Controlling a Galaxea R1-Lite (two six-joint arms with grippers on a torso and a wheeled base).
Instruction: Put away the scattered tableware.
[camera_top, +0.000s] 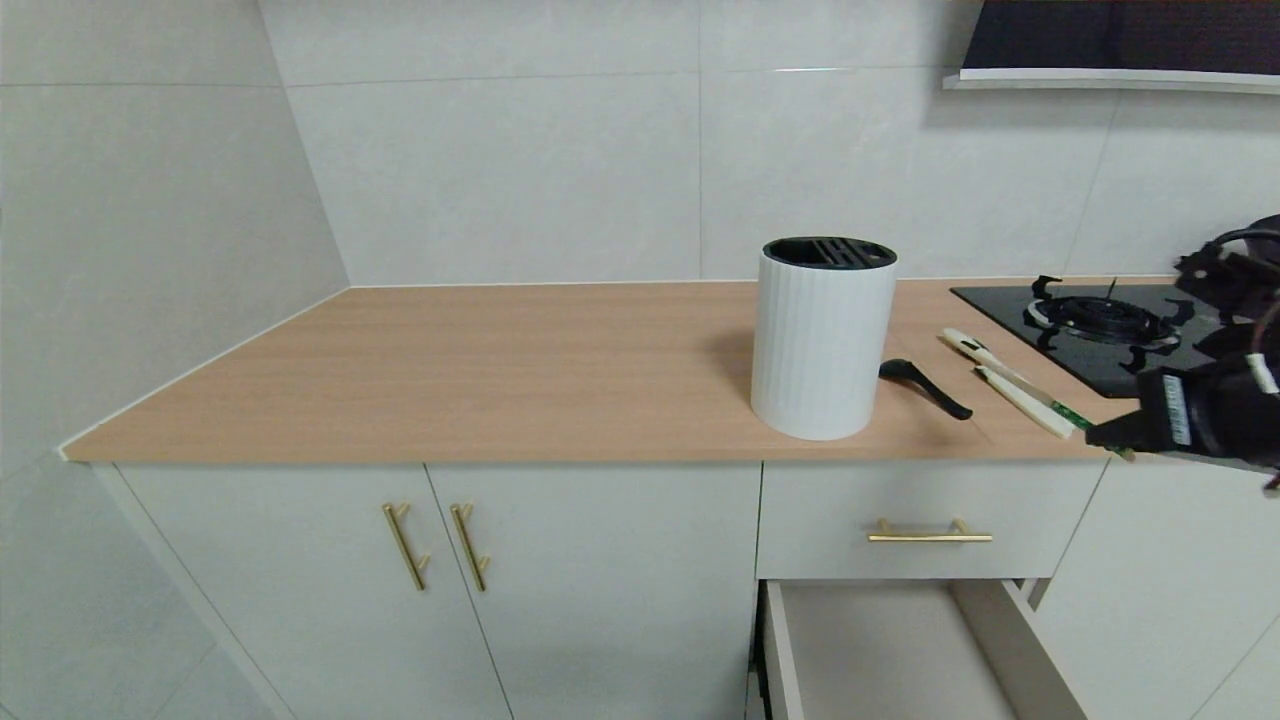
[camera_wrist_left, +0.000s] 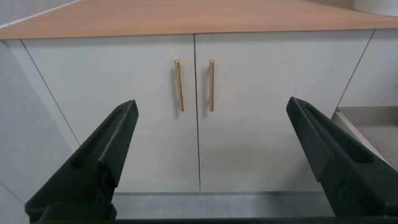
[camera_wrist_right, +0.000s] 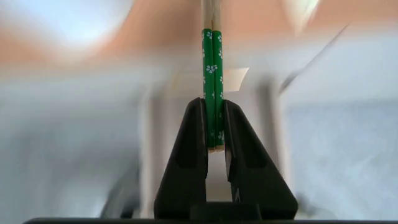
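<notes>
Roughly: chopsticks (camera_wrist_right: 211, 56) point straight out from right tool (camera_wrist_right: 216, 112).

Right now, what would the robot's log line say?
right hand: shut on chopsticks | left hand: open, facing cabinet doors | holder: upright on counter | lower drawer: open

Our right arm shows at the right side of the head view, its dark wrist roughly level and the right hand (camera_top: 1110, 436) pointing leftward. Its two fingers (camera_wrist_right: 194, 143) are pressed together on a pair of green chopsticks (camera_wrist_right: 212, 68) (gripped near one end, the rest sticking out past the fingertips). Our left hand (camera_wrist_left: 211, 149) is spread wide, its black fingers well apart and level with each other.
</notes>
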